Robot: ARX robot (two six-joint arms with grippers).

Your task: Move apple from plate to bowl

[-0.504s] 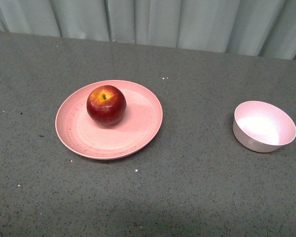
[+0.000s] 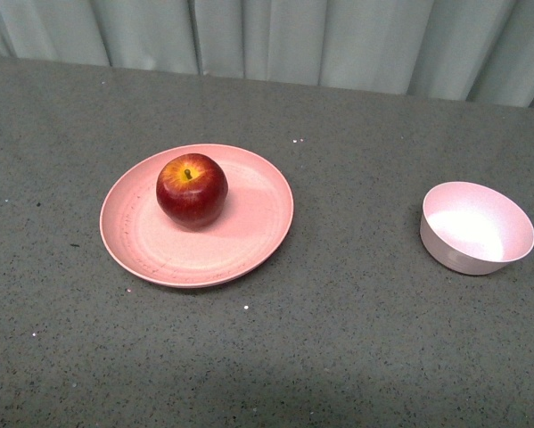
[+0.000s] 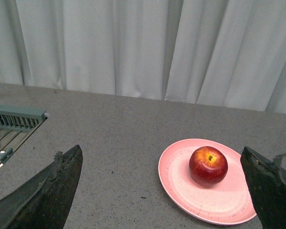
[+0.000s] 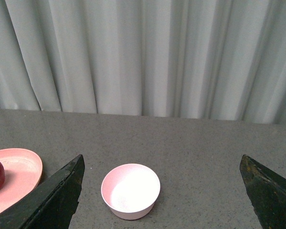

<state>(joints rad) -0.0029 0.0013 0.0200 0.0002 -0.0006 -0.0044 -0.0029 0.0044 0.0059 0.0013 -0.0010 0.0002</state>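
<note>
Left gripper (image 3: 159, 149): jaws spread wide, holding nothing, raised over the table (image 2: 338, 348)
Right gripper (image 4: 161, 157): jaws likewise wide apart, holding nothing
Apple (image 2: 192, 190): dark red, stem up, resting on the plate (image 2: 240, 250), toward its far-left part
Plate: salmon pink, left of centre on the grey speckled table
Bowl (image 2: 476, 227): pale pink, upright, well apart to the plate's right
Curtain (image 2: 338, 40): pale, pleated, behind the table
</note>
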